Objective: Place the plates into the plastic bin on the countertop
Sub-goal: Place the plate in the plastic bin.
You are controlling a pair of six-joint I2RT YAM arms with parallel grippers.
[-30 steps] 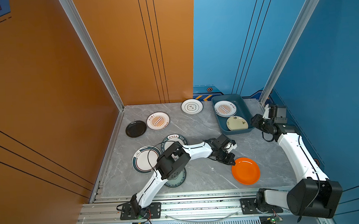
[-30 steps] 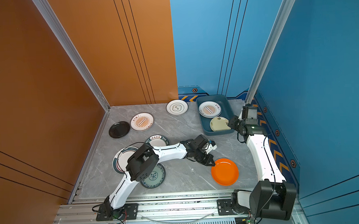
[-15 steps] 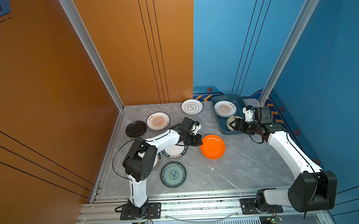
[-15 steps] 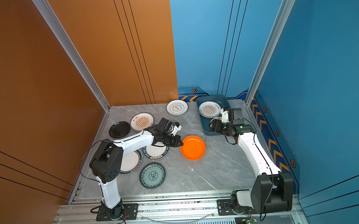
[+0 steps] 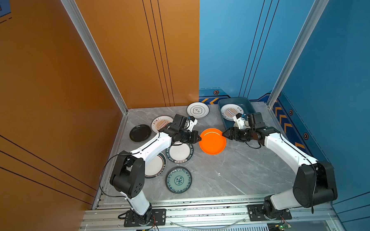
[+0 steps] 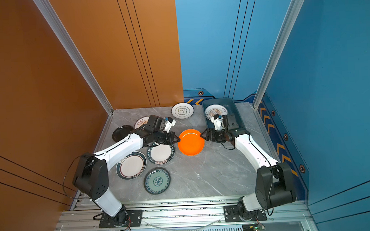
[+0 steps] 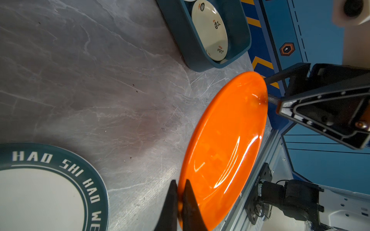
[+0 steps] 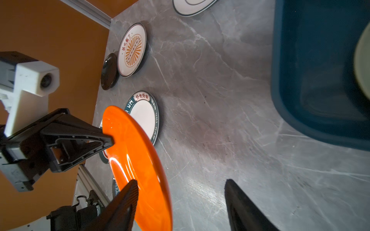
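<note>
**A:** Top views first. Where is the orange plate?

**B:** In both top views the orange plate (image 5: pixel 212 141) hangs over the middle of the tabletop (image 5: pixel 236 171), between the two claws. The left claw (image 5: pixel 199 139) pinches the rim nearest the left edge. The right claw (image 5: pixel 224 134) sits at the opposite rim. The bin (image 5: pixel 244 101) is in the far right corner, just beyond that claw.

**A:** And the left wrist view?

**B:** The left claw (image 7: pixel 179 198) is pressed onto the plate (image 7: pixel 226 152), which tilts clear of the tabletop. Across it, the right claw (image 7: pixel 267 89) straddles the far rim without gripping. The bin (image 7: pixel 180 40) holds a cream plate (image 7: pixel 210 30).

**A:** Right wrist?

**B:** The right claw (image 8: pixel 181 181) is spread wide. The plate's (image 8: pixel 138 160) rim lies between its fingers, close to one and well apart from the other. I cannot tell whether it touches.

**A:** A handover, then. How should it be done well?

**B:** I'd say centre the rim deeper between the right fingers and close firmly before the left claw lets go. The glossy rim looks likely to slip, so never leave it unheld. Then carry it to the bin.
</note>
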